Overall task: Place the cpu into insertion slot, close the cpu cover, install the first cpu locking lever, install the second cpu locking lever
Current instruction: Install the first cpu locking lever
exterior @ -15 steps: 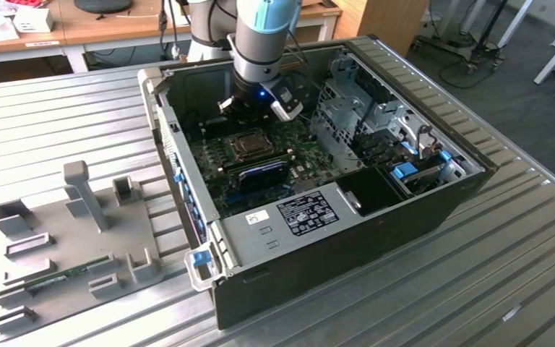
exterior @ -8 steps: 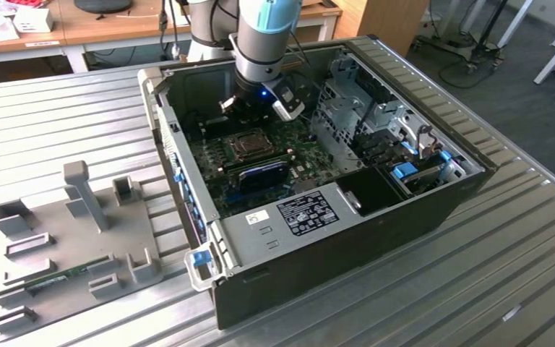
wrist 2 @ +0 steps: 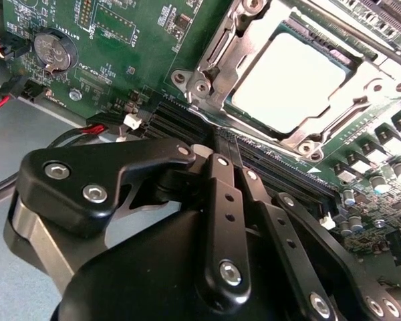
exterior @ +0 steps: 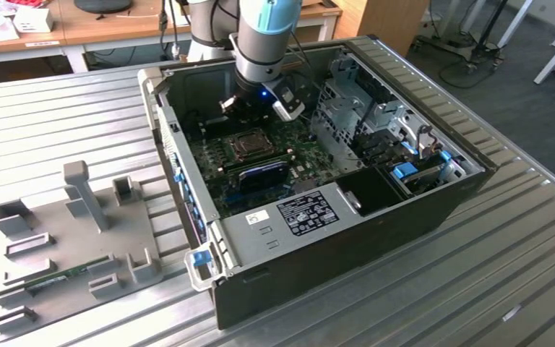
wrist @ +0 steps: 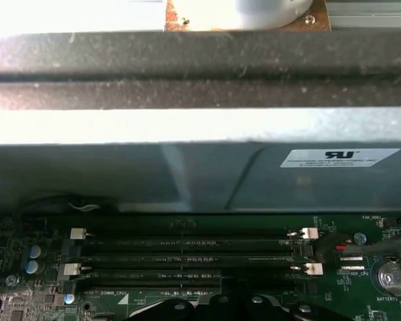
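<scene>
Ribbed metal surface, wooden desks behind it. An open computer case lies on its side on the surface. At the exterior view's left, well apart from the case, sits a grey fixture plate with a memory stick lying in it.

The arm reaches down into the case, between the case wall and the drive cage. The claw hangs over the green motherboard, just beside the insertion slot.

Second wrist view: claw clenched, nothing in it, tips over the long memory slots. Its black linkage blocks much of the board. Past it, the cpu sits in the slot and the cpu cover lies flat around it, grey top showing through the cut-out. Cannot tell if the levers are latched. Coin battery near the board's corner.

First wrist view: memory slots run along the grey case wall.
</scene>
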You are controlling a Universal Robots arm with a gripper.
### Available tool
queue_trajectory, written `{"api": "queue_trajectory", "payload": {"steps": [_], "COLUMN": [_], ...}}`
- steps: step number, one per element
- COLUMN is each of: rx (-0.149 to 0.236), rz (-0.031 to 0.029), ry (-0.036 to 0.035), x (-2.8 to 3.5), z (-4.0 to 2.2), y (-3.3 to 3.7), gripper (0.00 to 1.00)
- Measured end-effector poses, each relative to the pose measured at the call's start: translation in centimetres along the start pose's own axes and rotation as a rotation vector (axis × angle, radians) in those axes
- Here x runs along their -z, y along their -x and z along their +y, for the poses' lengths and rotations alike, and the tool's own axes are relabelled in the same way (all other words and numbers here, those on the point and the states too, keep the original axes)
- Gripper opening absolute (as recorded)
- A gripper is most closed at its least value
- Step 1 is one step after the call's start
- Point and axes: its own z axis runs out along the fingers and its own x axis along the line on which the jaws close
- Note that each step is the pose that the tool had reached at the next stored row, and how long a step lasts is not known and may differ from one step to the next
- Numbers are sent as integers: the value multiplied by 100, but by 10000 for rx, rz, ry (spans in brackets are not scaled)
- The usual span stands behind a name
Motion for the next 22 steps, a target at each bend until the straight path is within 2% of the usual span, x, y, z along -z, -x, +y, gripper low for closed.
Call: {"api": "queue_trajectory", "payload": {"steps": [10,22], "rx": [-1,-9], "rz": [0,1], "ry": [11,130], "x": [-6,-24], "z": [-13,-19], "y": [0,-1], "gripper": [10,10]}}
